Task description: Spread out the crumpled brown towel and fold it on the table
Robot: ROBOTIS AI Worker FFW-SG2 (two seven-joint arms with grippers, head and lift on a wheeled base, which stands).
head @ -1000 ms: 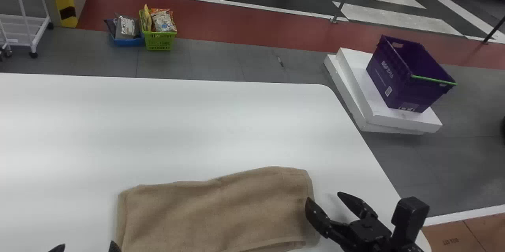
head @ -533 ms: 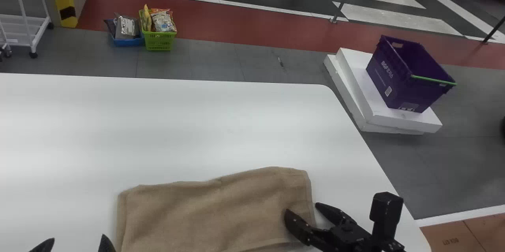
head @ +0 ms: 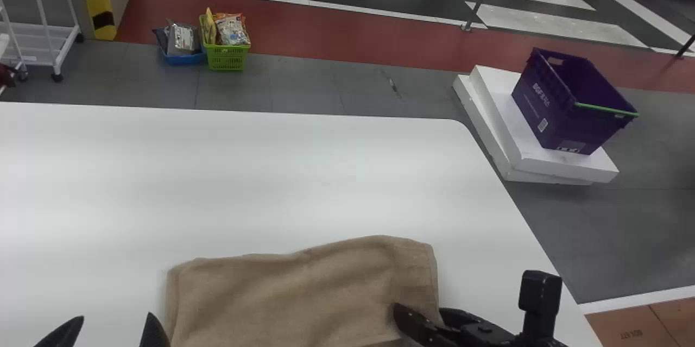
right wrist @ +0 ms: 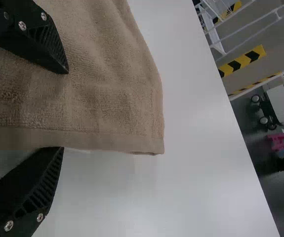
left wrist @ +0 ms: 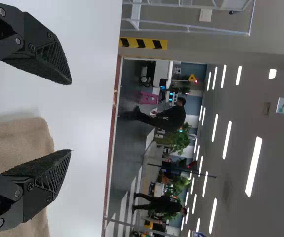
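The brown towel [head: 304, 292] lies folded as a wide strip at the table's near edge. My right gripper [head: 421, 311] is at its right end; in the right wrist view the gripper [right wrist: 65, 111] stands open, one finger over the towel [right wrist: 102, 94], the other beyond its hemmed edge beside the white table. My left gripper [head: 114, 325] is open at the bottom left, left of the towel. From the left wrist, the open left gripper [left wrist: 71, 117] has one finger over the towel's corner [left wrist: 18, 143] and the other over bare table.
The white table [head: 244, 173] stretches forward and left of the towel. Beyond its right edge, a purple crate [head: 570, 102] sits on white slabs on the floor. Green [head: 227, 58] and blue [head: 184, 59] baskets stand on the floor past the far edge, with a white cart at the far left.
My right gripper has moved left and nearer the robot, onto the towel's right end. The left gripper has come slightly farther into view. The whole head view has shifted slightly.
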